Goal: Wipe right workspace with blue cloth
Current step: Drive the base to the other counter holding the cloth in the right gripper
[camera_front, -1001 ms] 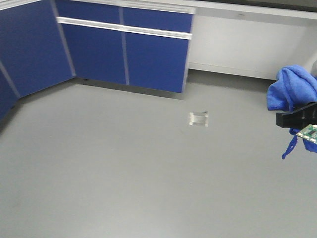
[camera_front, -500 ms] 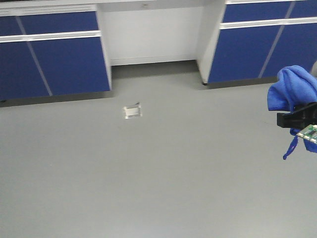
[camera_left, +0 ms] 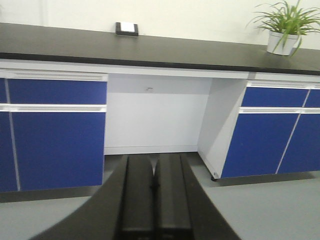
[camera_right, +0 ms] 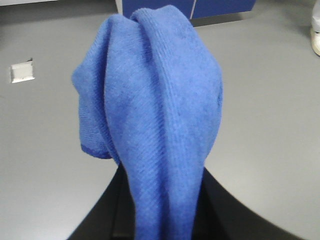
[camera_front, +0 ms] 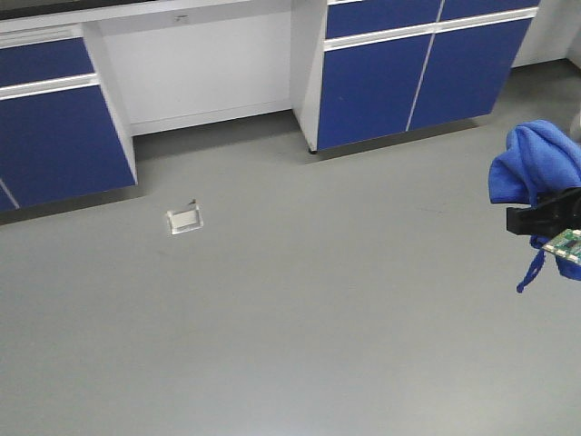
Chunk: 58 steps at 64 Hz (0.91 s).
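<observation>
- While the right gripper (camera_front: 545, 221) is clamping the cloth (camera_front: 534, 163) at the right edge of the front view, the bunched blue fabric is bulging above its black fingers and one thin strip is dangling below them
- In the right wrist view the cloth (camera_right: 155, 110) is filling the middle of the picture and covering the fingertips, with its lower end pinched between the dark fingers
- The cloth is hanging in the air over the grey floor (camera_front: 318, 309), well apart from the cabinets
- The left gripper (camera_left: 155, 200) is holding nothing, its two black fingers pressing flat against each other
- Beyond it, the black countertop (camera_left: 165, 50) is running across the left wrist view and carrying a small socket box (camera_left: 127, 28) against the back wall
- Far to the right on the countertop, a white pot (camera_left: 281, 44) is holding a green plant
- Blue cabinets (camera_left: 55, 135) are standing under the countertop on both sides of a white recess (camera_left: 155, 117)
- A small pale object (camera_front: 185, 219) is lying on the floor in front of the cabinets, well apart from the cloth; I cannot tell what it is
</observation>
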Available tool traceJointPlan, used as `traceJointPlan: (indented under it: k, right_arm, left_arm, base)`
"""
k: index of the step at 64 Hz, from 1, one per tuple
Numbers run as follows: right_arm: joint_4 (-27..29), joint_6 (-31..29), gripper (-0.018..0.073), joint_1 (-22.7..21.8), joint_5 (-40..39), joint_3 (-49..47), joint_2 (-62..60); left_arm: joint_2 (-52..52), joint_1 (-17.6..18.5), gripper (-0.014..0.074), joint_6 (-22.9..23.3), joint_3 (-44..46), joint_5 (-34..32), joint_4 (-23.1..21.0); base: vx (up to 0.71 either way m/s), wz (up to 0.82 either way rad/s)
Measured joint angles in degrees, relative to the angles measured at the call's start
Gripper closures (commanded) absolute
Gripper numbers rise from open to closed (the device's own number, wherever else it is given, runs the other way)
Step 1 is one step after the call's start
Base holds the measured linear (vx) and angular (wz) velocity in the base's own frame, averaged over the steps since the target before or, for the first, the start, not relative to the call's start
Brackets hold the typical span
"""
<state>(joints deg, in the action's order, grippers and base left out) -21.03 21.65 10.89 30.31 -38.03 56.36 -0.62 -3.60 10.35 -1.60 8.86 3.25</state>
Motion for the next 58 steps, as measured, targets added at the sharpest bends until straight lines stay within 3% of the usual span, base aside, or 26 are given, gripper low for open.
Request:
traceJointPlan:
  k: [58]
  right_arm:
    - [0.0,0.0,0.0559,0.0,0.1,0.0,0.0]
  left_arm:
    - [0.0,0.0,0.0602,0.0,0.0,0.0,0.0]
  base:
    - [0.28,-0.02]
